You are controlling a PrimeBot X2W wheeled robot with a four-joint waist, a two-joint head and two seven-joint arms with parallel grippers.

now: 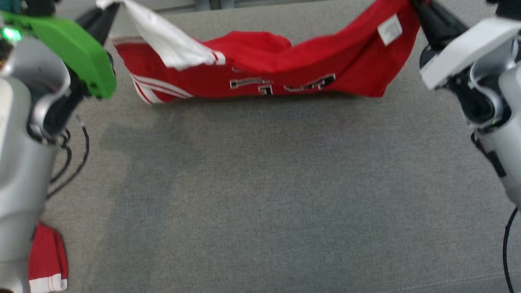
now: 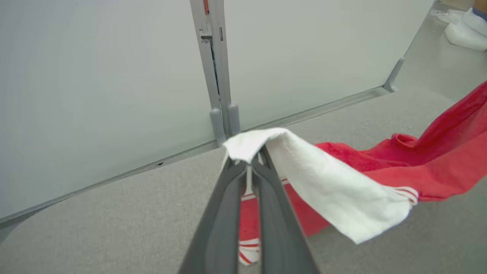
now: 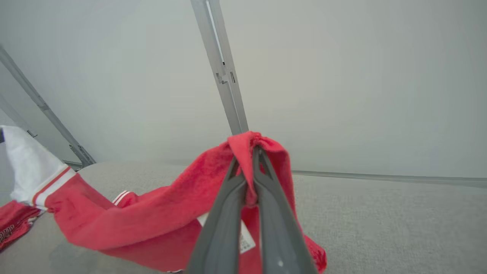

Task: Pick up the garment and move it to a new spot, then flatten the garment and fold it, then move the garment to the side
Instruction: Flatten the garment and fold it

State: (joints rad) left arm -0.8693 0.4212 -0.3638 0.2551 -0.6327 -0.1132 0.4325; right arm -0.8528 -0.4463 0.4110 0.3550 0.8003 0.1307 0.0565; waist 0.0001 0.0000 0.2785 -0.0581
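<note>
The garment (image 1: pixel 260 67) is a red jersey with white trim and dark lettering, stretched across the far side of the grey table. My left gripper (image 1: pixel 106 11) is shut on its white part at the upper left, lifted off the surface. In the left wrist view the fingers (image 2: pixel 243 190) pinch that white cloth (image 2: pixel 335 182). My right gripper (image 1: pixel 419 10) is shut on a red corner at the upper right. The right wrist view shows its dark fingers (image 3: pixel 247 198) clamping red fabric (image 3: pixel 152 217), a white label hanging below. The garment's middle sags onto the table.
The grey fabric-covered table (image 1: pixel 260 195) spreads wide toward me. A pale partition wall with a metal post (image 2: pixel 217 68) stands just behind the garment. Another red and white cloth (image 1: pixel 47 260) lies at the lower left by my left arm. Cables (image 1: pixel 73 154) hang there.
</note>
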